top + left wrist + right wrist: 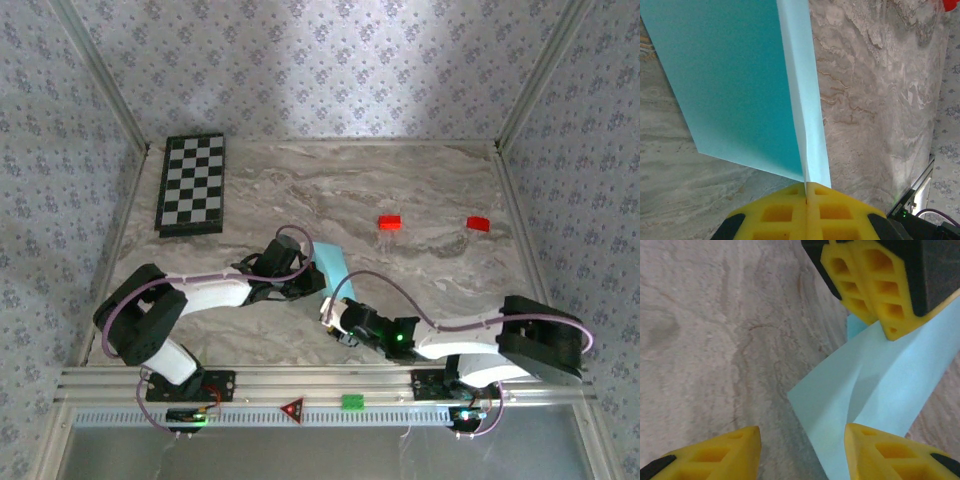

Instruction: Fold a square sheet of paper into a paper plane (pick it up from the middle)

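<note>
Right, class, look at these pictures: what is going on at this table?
The left gripper is shut on the crease of a folded light blue paper near the middle of the table. The right gripper sits close beside it, open, with the paper's edge reaching into the gap but not gripped. The fold is partly made and not yet a finished plane. Two red blocks and a checkerboard lie farther back, away from both arms.

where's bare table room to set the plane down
Bare table lies between the checkerboard and the left red block, and in front of the right red block. Crowded near centre: left end effector, shut on the paper plane, and open right end effector beside it.
</note>
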`<state>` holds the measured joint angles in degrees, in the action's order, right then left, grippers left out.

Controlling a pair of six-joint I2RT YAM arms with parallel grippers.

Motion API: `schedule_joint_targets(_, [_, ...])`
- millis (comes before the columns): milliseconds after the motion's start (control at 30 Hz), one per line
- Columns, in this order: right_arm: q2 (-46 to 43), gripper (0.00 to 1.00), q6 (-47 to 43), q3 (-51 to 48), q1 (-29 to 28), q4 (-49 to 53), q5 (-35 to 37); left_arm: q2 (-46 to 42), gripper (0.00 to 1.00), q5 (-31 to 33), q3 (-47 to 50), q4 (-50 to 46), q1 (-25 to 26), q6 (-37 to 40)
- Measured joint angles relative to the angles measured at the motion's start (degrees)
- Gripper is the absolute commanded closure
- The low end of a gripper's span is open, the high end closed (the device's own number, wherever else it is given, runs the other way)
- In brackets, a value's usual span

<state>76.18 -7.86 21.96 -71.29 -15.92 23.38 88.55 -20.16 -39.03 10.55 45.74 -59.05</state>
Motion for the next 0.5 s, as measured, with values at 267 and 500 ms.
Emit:
schedule_joint_targets(267, [3.58, 0.61, -0.33, 2.84, -0.87, -2.29, 6.69, 0.0, 0.98, 0.0, 0.0, -0.07, 0.02, 0.0])
schedule_joint_targets(500, [1.03, 0.71, 0.04, 2.25, -0.85, -2.32, 6.23, -0.02, 0.98, 0.0, 0.0, -0.11, 0.0, 0.0])
